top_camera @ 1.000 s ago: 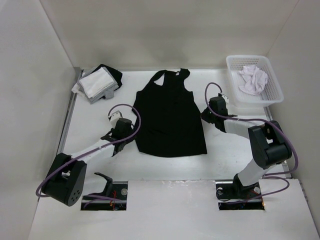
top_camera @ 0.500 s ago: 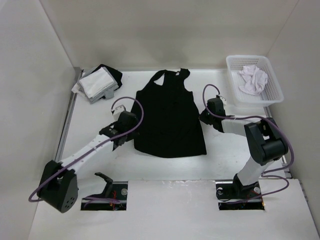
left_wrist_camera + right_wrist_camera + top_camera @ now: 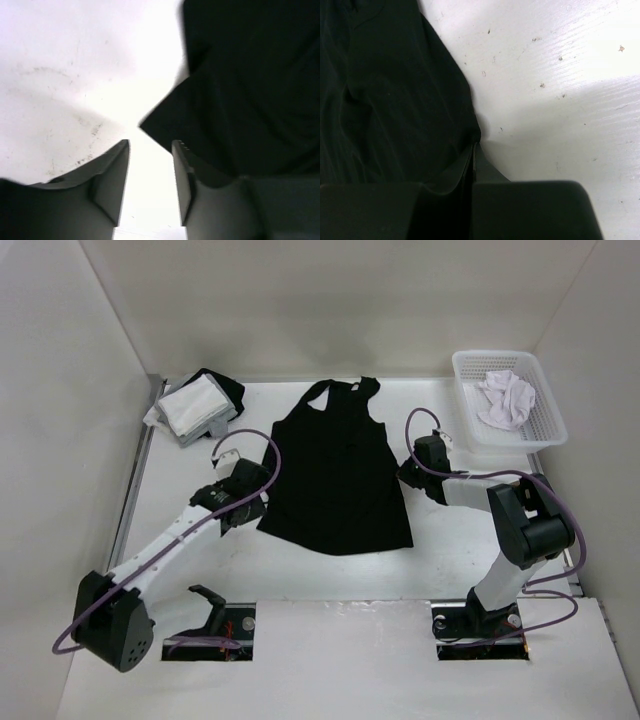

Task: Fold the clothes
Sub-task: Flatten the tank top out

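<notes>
Since a second ago the left arm has lifted, and the left gripper (image 3: 150, 145) now sits above the lower left corner of the thin black sleeveless tank top (image 3: 340, 475), its fingers spread with nothing between them. The top lies flat on the white table (image 3: 180, 540). The right gripper (image 3: 472, 147) is pressed together, pinching the top's right edge.

Bright, even light from overhead floods the white matte desk (image 3: 330, 575), leaving only short, soft shadows in the top view. The thin black sleeveless tank top (image 3: 340, 475) reads as a dark mass with little detail. The left wrist view is blurred and glary; the right wrist view is sharper, showing specks on the desk.
</notes>
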Controlling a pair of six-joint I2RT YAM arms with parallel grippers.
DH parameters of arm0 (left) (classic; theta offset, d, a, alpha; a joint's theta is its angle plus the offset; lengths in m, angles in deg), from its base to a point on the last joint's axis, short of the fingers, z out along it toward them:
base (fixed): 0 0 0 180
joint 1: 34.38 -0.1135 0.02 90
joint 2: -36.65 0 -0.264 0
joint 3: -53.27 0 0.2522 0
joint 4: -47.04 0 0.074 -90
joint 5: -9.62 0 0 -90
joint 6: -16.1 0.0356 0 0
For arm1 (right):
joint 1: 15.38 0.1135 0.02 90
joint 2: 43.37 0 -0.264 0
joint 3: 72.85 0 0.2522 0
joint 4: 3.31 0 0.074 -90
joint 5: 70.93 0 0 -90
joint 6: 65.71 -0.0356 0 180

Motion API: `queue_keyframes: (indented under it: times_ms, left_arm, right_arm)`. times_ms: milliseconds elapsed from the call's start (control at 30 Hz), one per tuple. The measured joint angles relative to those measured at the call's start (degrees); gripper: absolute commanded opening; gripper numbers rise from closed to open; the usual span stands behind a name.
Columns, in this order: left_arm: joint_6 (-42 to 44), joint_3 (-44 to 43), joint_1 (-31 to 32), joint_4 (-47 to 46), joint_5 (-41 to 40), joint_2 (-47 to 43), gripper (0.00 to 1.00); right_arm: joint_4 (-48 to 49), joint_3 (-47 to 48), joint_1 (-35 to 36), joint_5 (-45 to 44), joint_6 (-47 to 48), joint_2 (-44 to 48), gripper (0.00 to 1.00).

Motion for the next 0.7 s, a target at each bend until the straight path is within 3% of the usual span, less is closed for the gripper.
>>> queue_keyframes:
  times_ms: [133,400,700]
  left_arm:
    - [0.7,5.9,-0.2,-4.6,1.6,4.7,0.27]
    - [0.8,14.6,-1.7,-12.5,3.7,3.4,0.37]
    - [2.8,18.7,-5.7,-24.5,8.0,5.0,0.35]
  right_arm:
    - [0.0,0.0,0.0,0.0,0.0,0.0,0.01]
    - [0.1,0.0,0.0,0.0,0.0,0.0,0.01]
    - [0.2,0.0,0.0,0.0,0.0,0.0,0.01]
